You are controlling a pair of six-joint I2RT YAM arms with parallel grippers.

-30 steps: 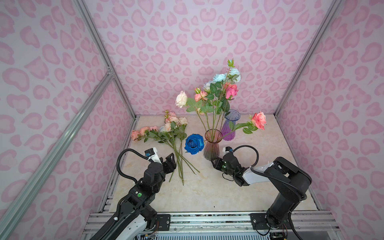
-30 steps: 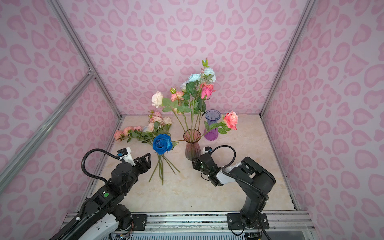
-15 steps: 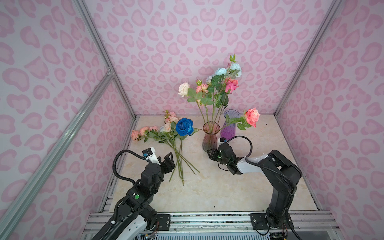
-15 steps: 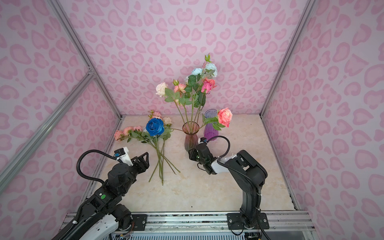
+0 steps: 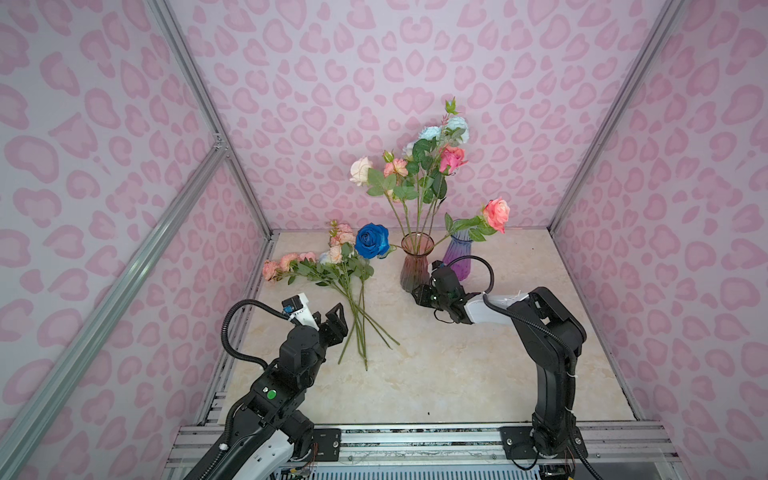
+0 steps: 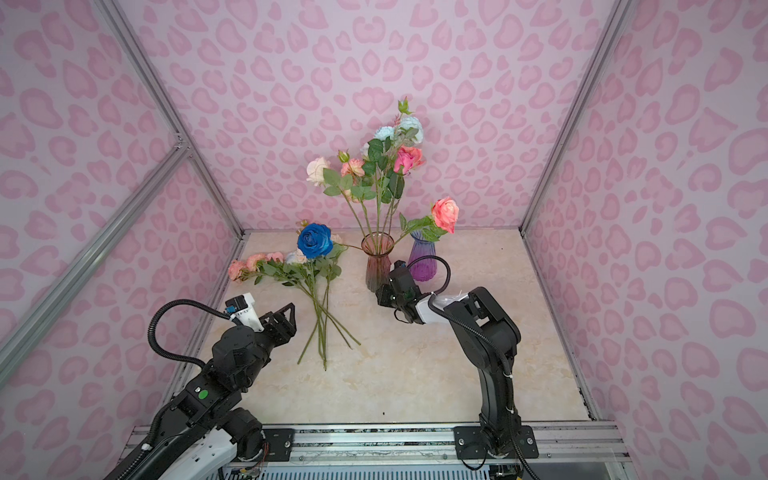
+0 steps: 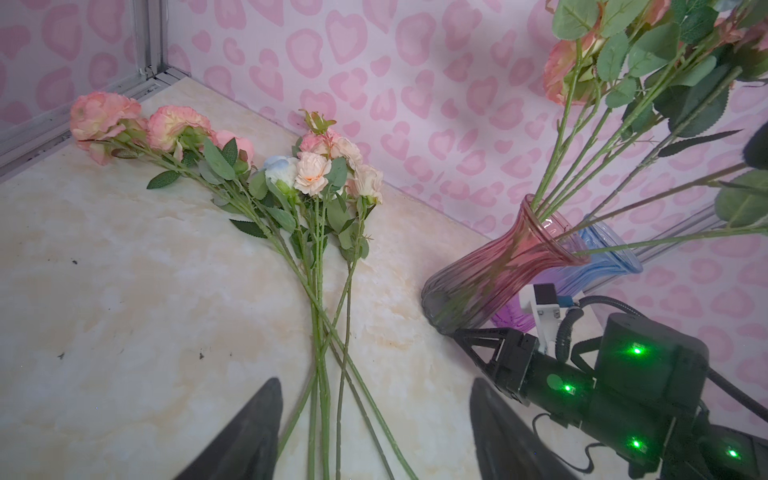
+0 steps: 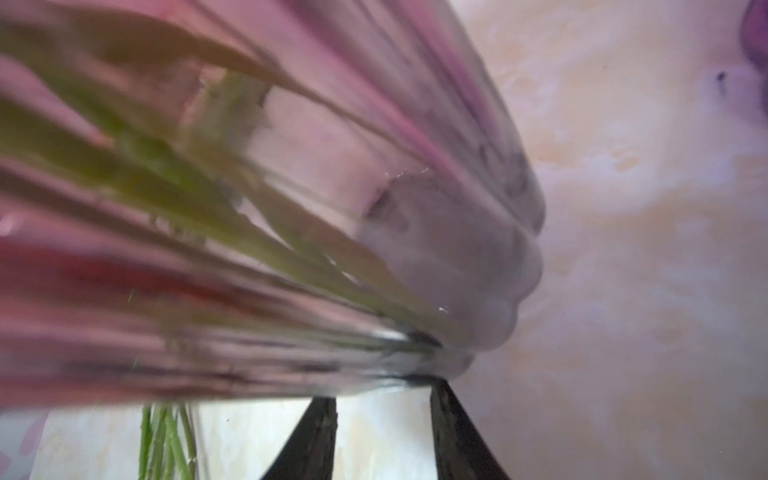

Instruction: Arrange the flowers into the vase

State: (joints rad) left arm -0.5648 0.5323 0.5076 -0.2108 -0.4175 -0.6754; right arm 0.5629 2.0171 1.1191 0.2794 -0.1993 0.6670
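A pink glass vase (image 5: 414, 262) (image 6: 377, 259) (image 7: 498, 266) stands upright near the back of the table and holds several flowers (image 5: 419, 166). A deep blue rose (image 5: 372, 240) (image 6: 314, 240) leans out of it to the left, a coral rose (image 5: 497, 213) to the right. More flowers (image 5: 332, 266) (image 6: 291, 266) (image 7: 311, 187) lie on the table left of the vase. My right gripper (image 5: 417, 293) (image 6: 382, 297) (image 8: 382, 395) is open, its tips against the vase's base, nothing between the fingers. My left gripper (image 5: 330, 316) (image 6: 282, 313) (image 7: 374, 415) hangs open beside the stem ends.
A purple vase (image 5: 459, 254) (image 6: 422, 262) stands empty just right of and behind the pink one, close to my right wrist cable. Pink patterned walls (image 5: 415, 62) close in the marble table (image 5: 436, 374) on three sides; metal rails run along the front.
The pink vase with its flowers has slid toward the back wall, my right gripper following at its base. The blue rose has risen and swung left. The left arm has barely moved.
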